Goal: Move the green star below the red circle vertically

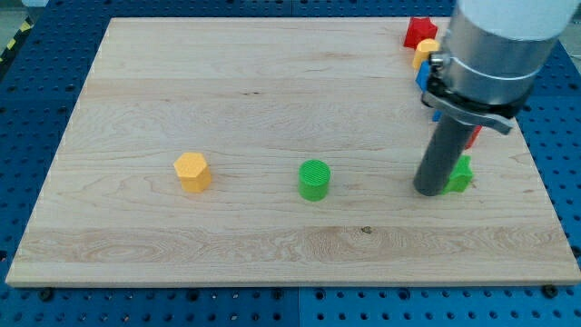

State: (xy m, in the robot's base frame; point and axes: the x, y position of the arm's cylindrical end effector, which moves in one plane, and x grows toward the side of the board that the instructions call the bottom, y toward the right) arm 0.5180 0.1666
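Observation:
The green star (463, 174) lies near the view's right edge of the wooden board (272, 91), partly hidden by my rod. My tip (430, 190) rests on the board, touching the star's left side. A small bit of a red block (475, 136) shows just above the star, mostly hidden behind the arm; its shape cannot be made out. Another red block (419, 32) sits at the view's top right.
A green circle (314, 179) stands left of my tip and a yellow hexagon (192, 171) further left. A yellow block (425, 53) and a blue block (423, 75) sit below the top red block, partly behind the arm.

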